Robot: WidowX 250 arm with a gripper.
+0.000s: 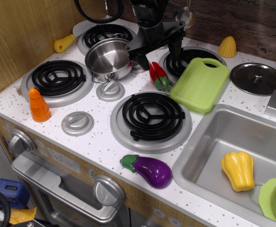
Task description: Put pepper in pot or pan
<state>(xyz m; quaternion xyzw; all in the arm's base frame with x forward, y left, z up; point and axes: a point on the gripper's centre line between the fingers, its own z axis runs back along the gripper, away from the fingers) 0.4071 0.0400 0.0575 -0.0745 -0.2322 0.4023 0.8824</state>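
Observation:
The red chili pepper (157, 74) lies on the stovetop between the two back burners, its green stem end pointing toward the front. The shiny steel pot (108, 57) stands just to its left, empty and upright. My gripper (159, 56) hangs right above and slightly behind the pepper. It is open, with one black finger (141, 60) by the pot's rim and the other finger (176, 48) over the right back burner. Nothing is held between them.
A green cutting board (200, 82) lies right of the pepper, with a dark grey lid (257, 78) and a toy corn (227, 46) beyond it. A yellow bell pepper (238, 170) sits in the sink (209, 142). An eggplant (149, 169) and an orange carrot (38, 105) lie nearer the front.

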